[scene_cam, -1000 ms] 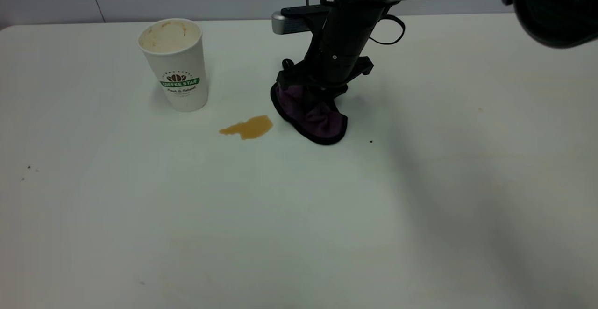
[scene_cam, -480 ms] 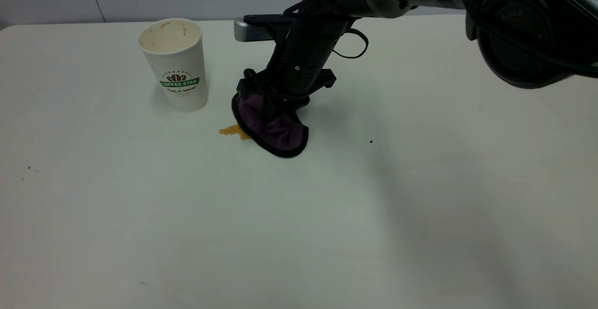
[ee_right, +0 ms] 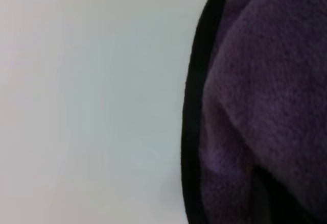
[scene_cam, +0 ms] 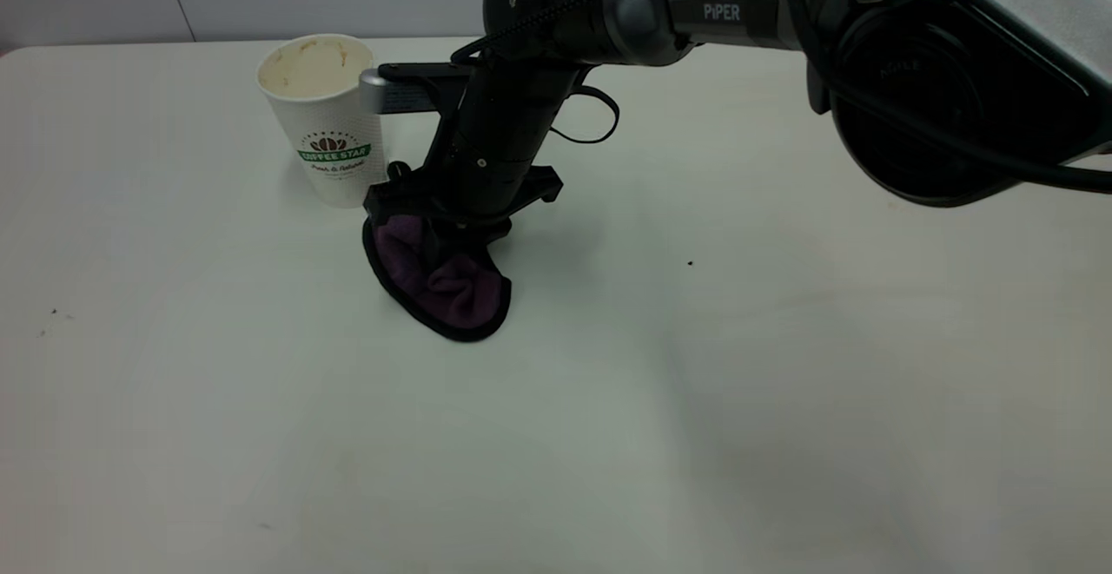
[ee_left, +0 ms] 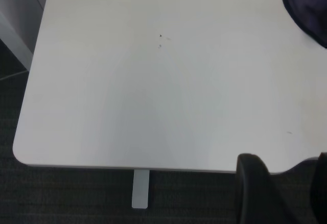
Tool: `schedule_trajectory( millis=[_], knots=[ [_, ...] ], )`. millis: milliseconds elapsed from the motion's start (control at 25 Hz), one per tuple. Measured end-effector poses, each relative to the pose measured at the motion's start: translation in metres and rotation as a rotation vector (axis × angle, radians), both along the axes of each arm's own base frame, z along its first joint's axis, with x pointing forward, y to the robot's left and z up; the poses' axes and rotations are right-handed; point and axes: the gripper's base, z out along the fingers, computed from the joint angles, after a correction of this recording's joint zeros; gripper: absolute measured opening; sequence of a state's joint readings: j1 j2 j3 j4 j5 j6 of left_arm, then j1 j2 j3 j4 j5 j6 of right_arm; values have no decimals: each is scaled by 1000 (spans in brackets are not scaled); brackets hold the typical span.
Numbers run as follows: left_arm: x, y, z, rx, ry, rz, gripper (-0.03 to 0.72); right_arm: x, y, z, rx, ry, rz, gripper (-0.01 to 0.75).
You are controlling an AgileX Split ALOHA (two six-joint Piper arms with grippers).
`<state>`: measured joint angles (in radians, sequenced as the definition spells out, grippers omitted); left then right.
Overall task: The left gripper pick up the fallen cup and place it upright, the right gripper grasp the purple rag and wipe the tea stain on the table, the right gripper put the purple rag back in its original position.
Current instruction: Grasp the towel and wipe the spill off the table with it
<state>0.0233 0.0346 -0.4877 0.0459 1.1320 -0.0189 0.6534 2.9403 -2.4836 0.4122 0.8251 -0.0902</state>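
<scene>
Right gripper (scene_cam: 443, 227) clamps the purple rag (scene_cam: 443, 283) against the table (scene_cam: 782, 339), just beside the upright cup (scene_cam: 326, 118). Left wrist view: left gripper (ee_left: 286, 193) above the table edge, fingers about half open. Right wrist view: rag fills right side of frame.

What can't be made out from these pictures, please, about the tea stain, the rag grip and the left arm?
- Tea stain: none shows in the exterior view; the purple rag may cover it.
- Right gripper fingers: in the exterior view buried in the rag; the right wrist view shows only cloth and the table.
- Left gripper: left wrist view cuts it off partly at the edge, but the jaws can be made out, about half open.
- Cup: its base is partly hidden behind the gripper.
</scene>
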Motion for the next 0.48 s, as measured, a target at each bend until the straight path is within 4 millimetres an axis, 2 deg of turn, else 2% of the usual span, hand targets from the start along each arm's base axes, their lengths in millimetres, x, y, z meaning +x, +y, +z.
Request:
schedule_trajectory(
  millis=[480],
  knots=[
    [0,0,0,0,0,0,307,-14,1,-2,-48,109,44,99]
  ],
)
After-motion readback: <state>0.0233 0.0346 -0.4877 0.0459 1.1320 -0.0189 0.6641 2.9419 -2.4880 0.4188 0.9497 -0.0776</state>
